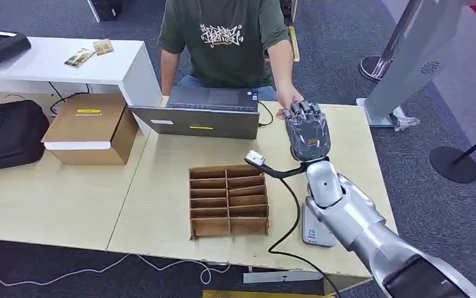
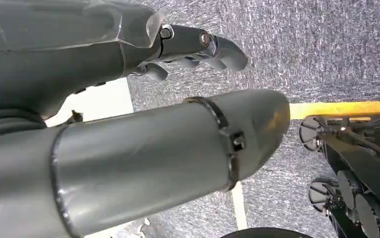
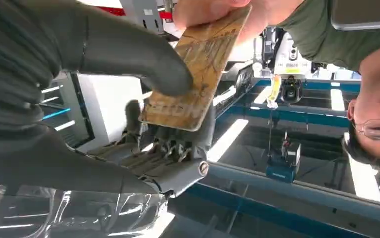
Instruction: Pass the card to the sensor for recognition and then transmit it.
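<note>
1. Step in hand: the hand-over. R hand (image 1: 308,131) is raised at the far edge of the surface (image 1: 161,205), right at the person's hand (image 1: 287,105).
2. R wrist view: card (image 3: 197,74) pinched between the grey thumb and the darker fingers (image 3: 175,144) of R hand (image 3: 143,109). Far end of the card is touching the person's hand (image 3: 212,10), so both have hold of it, by the look of it.
3. Judgement: the sensor pass is prob. done; the transmit half is nearly complete.
4. Next move calls for: thumb eased off the card once the person's grip is sure, no tugging, then the arm drawn back clear of the laptop (image 1: 201,115) and the cable (image 1: 288,211).
5. Risk: if let go too soon, the card could drop by the laptop.
6. Card reader (image 1: 314,231), grey, lies on the surface near R forearm, with the cable running past it.
7. L hand (image 2: 197,47) hangs over carpet, fingers open, nothing held.
8. Containers: cardboard divider tray (image 1: 229,200) mid-surface, compartments in two columns, nothing seen in them, tho shadowed. Cardboard box (image 1: 89,127) on the surface to the L, lid closed, contents hidden.
</note>
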Robot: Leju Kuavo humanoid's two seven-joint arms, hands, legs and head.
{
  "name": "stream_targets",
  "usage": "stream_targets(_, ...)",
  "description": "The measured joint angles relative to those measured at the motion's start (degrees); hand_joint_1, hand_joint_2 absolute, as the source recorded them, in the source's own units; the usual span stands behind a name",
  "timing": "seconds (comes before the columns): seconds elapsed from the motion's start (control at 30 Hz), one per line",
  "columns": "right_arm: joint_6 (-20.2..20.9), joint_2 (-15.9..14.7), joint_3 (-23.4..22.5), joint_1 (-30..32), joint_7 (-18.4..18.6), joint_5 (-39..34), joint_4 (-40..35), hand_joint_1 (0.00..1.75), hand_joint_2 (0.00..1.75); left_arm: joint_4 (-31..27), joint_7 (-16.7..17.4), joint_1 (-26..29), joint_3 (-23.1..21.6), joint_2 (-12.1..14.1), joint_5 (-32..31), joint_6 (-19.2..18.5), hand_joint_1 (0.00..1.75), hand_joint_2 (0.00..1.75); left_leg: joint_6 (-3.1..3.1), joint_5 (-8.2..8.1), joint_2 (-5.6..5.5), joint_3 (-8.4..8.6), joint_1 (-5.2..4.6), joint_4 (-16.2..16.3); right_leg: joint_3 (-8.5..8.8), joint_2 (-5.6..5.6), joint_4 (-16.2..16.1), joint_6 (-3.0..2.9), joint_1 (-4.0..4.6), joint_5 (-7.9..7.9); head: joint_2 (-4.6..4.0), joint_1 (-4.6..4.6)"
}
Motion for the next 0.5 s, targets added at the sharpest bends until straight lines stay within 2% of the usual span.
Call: stream_targets(0.5,0.0,0.8,-1.4,0.0,-2.3,0.0,0.3,1.75,1.75,0.0,0.5,0.0,0.0,0.0,0.3,0.0,0.00,0.00,0.00,0.00,0.00,0.00,0.00,0.0,0.00,0.01,0.0,0.00,0.00,0.00,0.00,0.00)
